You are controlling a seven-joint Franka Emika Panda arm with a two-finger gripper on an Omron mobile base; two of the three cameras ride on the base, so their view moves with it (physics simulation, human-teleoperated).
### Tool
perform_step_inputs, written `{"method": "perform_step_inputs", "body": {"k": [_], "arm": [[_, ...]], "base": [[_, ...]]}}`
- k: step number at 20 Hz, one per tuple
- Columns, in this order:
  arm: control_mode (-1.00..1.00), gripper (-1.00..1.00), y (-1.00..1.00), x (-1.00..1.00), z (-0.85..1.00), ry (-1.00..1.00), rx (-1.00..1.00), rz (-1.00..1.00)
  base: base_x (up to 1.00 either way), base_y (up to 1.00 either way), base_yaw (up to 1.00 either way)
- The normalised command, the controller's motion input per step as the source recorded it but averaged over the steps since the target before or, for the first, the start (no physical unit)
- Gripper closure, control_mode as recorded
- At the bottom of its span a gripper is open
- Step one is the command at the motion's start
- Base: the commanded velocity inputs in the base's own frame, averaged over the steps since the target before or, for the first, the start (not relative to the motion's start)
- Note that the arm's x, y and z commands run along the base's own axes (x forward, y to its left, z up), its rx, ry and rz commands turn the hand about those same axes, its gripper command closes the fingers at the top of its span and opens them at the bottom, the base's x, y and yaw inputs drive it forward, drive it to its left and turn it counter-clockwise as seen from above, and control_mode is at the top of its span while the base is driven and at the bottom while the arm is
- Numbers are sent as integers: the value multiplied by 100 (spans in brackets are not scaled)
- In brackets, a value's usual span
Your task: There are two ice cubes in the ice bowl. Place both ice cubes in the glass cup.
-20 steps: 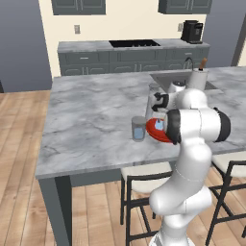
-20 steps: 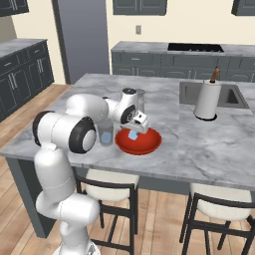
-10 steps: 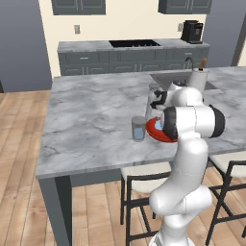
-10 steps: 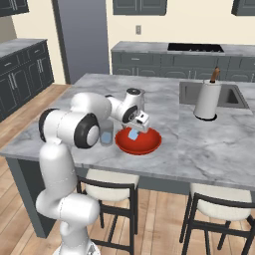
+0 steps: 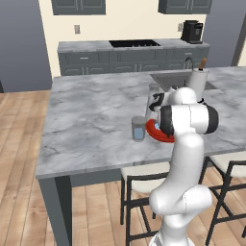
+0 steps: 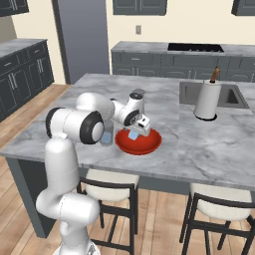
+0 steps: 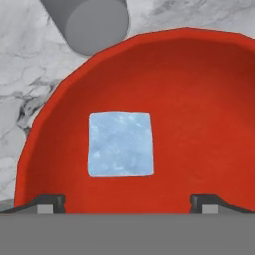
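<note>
The ice bowl serves as the landmark: it sits on the grey marbled surface near that surface's front edge, above the stools. In the hand view the ice bowl spreads wide and red, and one ice cube lies flat on its floor, left of the bowl's centre in that view and apart from its wall. The tool hangs over the bowl with its two dark fingertips spread wide, one near each side of the bowl's near rim, and the cube lies between and beyond them, touching neither; the tool has hold of nothing. In the right base view the tool points down over the bowl's left half, with a pale-blue cube just under it. The glass cup stands upright on the surface just beside the bowl, on its left in the left base view, close to the red rim; a bluish tint shows low inside it, though whether that is the second cube cannot be told. In the hand view another, taller vessel appears as a grey cylinder just past the bowl's far rim. A white paper-towel roll stands well beyond the bowl, by the sink.
</note>
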Motion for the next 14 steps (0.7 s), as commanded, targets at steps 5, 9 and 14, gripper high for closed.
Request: {"method": "perform_step_inputs", "body": {"k": [5,9,14], "arm": [[-100,-100,0,13,-12,-8,0,0],[-100,-100,0,14,-17,-6,0,0],[-100,-100,0,13,-12,-4,0,0]], "base": [[0,0,0],[0,0,0],[0,0,0]]}}
